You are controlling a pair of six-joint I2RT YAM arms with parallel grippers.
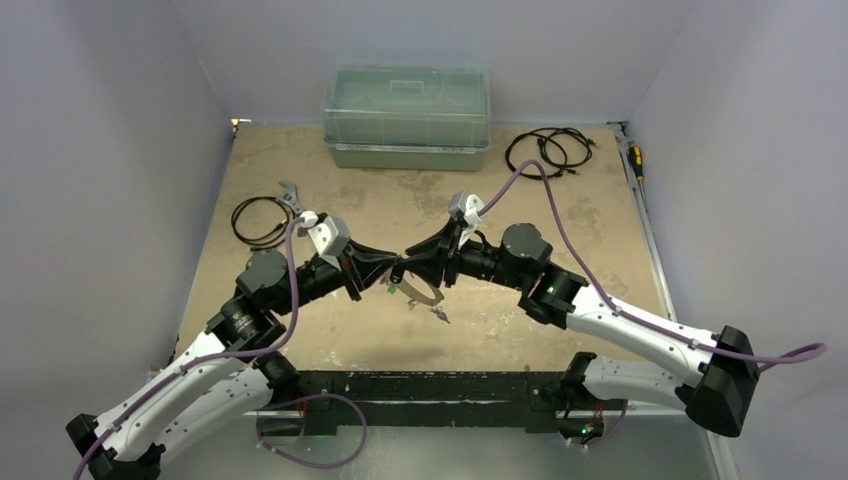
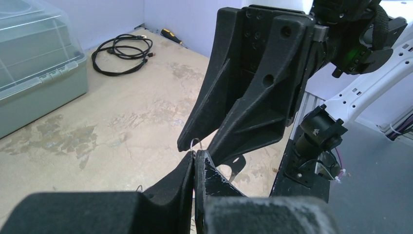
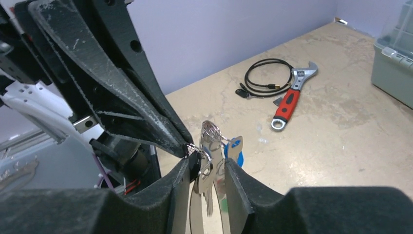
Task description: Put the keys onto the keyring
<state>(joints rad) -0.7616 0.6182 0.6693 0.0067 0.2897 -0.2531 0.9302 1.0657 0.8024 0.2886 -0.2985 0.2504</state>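
- Meeting tip to tip, both grippers hang in the air above the table (image 1: pixel 560 235), well in front of the box (image 1: pixel 407 115) that stands at the far edge.
- Left gripper (image 2: pixel 195 160): its jaws are pressed together, pinching a thin wire loop (image 2: pixel 195 143) that pokes out just past the tips.
- Right gripper (image 3: pixel 208 168): its jaws stand a narrow way apart, one finger (image 3: pixel 239 195) on each side of the keys (image 3: pixel 210 144). I cannot tell whether they press on the bunch.
- The keys hang as a silver bunch between the two grippers, off the table and in front of the box. One of them carries a blue tag (image 3: pixel 237 156).
- The tip of the left gripper touches the top of that bunch, right at the wire loop.
- Keyring (image 1: pixel 425 299): seen from above, a silver curve hangs just under the two tips, farther from the box than the grippers. A key dangles from its lower edge. It is too small there to tell how the keys are threaded.
- A wrench (image 3: pixel 291 97) with a red handle lies flat on the table, in front of the box and off to its left, touching a black cable (image 3: pixel 265 80).
- A second cable (image 1: pixel 548 152) lies coiled just right of the box.
- A screwdriver (image 1: pixel 634 160) lies farther right of the box, along the wall.
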